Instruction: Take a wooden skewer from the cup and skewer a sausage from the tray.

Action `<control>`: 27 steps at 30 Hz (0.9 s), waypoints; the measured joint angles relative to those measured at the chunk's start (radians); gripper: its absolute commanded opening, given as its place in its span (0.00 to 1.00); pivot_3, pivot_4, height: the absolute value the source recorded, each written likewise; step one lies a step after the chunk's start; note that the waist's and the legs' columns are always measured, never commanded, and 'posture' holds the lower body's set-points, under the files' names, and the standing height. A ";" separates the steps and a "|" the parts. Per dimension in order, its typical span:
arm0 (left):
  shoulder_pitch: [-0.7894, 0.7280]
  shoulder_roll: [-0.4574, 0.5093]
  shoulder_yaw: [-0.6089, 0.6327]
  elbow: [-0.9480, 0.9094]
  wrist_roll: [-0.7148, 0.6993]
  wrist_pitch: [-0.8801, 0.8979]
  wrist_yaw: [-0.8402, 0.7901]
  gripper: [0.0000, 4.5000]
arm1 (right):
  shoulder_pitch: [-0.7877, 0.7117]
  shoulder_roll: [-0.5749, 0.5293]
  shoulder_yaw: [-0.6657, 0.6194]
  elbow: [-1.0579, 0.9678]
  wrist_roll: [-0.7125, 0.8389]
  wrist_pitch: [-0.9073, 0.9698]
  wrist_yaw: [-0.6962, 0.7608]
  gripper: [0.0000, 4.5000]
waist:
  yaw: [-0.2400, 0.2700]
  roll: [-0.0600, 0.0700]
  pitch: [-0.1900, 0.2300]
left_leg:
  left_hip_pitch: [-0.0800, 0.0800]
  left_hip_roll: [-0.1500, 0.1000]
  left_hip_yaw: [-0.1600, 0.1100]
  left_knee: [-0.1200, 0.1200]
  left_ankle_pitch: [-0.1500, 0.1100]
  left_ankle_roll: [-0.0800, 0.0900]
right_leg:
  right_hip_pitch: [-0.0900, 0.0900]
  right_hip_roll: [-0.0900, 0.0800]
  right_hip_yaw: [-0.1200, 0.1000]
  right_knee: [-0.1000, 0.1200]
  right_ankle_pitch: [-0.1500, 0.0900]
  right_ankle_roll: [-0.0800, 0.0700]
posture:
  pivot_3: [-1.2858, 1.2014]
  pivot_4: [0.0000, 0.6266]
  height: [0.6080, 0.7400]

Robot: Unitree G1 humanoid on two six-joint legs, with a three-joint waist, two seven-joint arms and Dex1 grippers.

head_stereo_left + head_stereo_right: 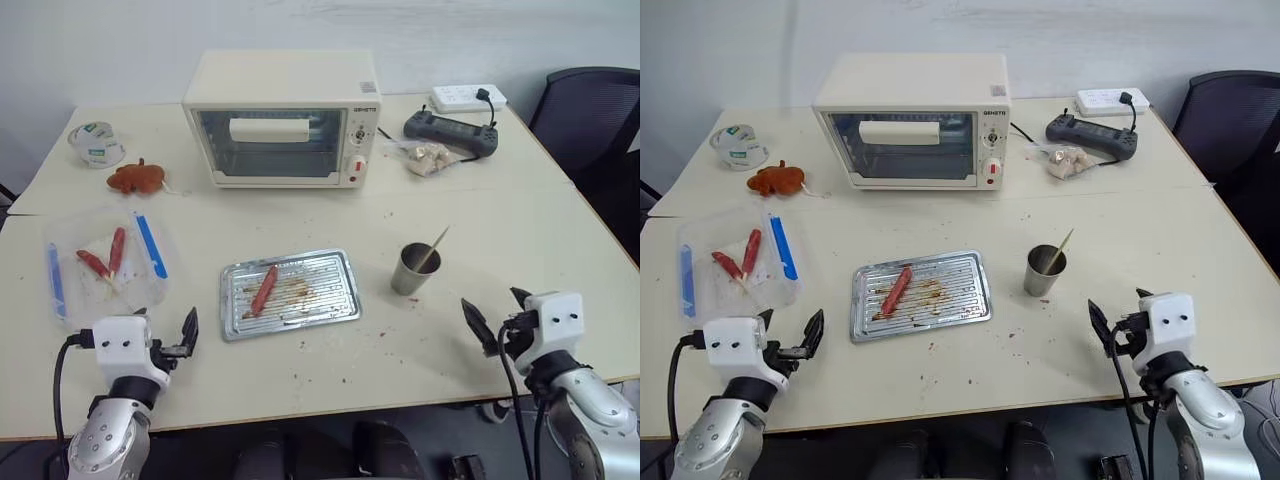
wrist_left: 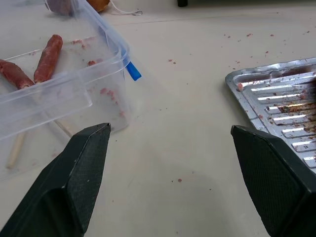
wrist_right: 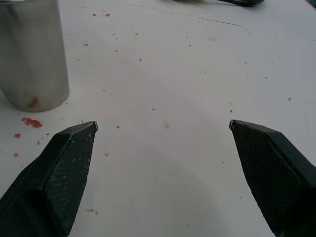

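Pale tabletop (image 1: 480, 230) against a white wall, speckled with reddish crumbs; toaster oven (image 1: 283, 120) at the back, clear plastic box (image 1: 105, 265) with two more sausages and blue strips on the robot's left.

Wooden skewer (image 1: 432, 250): one thin pale stick standing in the cup (image 1: 412, 270), leaning, its upper end tilted up and away toward the robot's right. Long axis steep, not upright. Cup is a small grey metal tumbler, upright, right of the tray with bare table between them.

Tray (image 1: 335, 300): flat ridged silver metal, brown stains, centre of table. Sausage (image 1: 264, 290) lies in its left half, slim, reddish-brown, long axis running near-to-far with a slight slant.

Right gripper (image 1: 495, 315): fingers spread wide, empty, held level over the near table edge. Cup lies ahead of it and toward the robot's left, near but apart; in the right wrist view the cup wall (image 3: 32, 54) sits beyond one finger (image 3: 59, 168).

Left gripper (image 1: 165, 335): fingers also wide, empty, near the box corner, tray rim (image 2: 237, 84) ahead on its inner side.

Judgement: right arm is clearly the nearer to the skewer; the pinch would have to take the stick above the cup rim, across its lean. Nothing yet picked up.
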 measured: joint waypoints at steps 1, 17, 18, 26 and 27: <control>0.001 -0.001 0.000 0.000 0.000 -0.002 -0.003 0.92 | 0.000 -0.001 0.000 0.000 0.003 0.000 0.006 1.00 | 0.000 0.000 0.000 | 0.000 0.000 0.000 0.000 0.000 0.000 | 0.000 0.000 0.000 0.000 0.000 0.000 | 0.52 0.24 1.00; 0.152 0.138 0.098 0.009 -0.150 -0.035 -0.322 0.92 | 0.065 -0.206 0.001 0.004 0.186 0.044 0.322 1.00 | 0.001 0.000 0.000 | 0.000 0.000 -0.001 0.000 -0.001 0.002 | 0.000 0.000 -0.001 -0.001 -0.001 -0.001 | 0.52 0.24 1.00; 0.152 0.157 0.111 0.013 -0.160 -0.036 -0.345 0.92 | 0.068 -0.220 0.001 0.006 0.198 0.049 0.341 1.00 | 0.002 0.000 0.000 | 0.000 0.000 -0.001 0.000 -0.001 0.002 | 0.000 0.000 -0.001 -0.001 -0.001 -0.001 | 0.52 0.24 1.00; 0.152 0.215 0.150 0.047 -0.188 -0.048 -0.446 0.92 | 0.063 -0.269 0.000 0.027 0.242 0.070 0.411 1.00 | 0.002 0.000 0.000 | 0.000 0.000 -0.001 0.000 -0.002 0.002 | 0.001 -0.001 -0.001 -0.002 -0.001 -0.001 | 0.52 0.24 1.00; 0.153 0.216 0.151 0.048 -0.192 -0.048 -0.454 0.92 | 0.063 -0.270 0.000 0.028 0.242 0.070 0.413 1.00 | 0.002 0.000 0.000 | 0.000 0.000 -0.001 0.000 -0.002 0.002 | 0.001 -0.001 -0.001 -0.002 -0.001 -0.001 | 0.52 0.24 1.00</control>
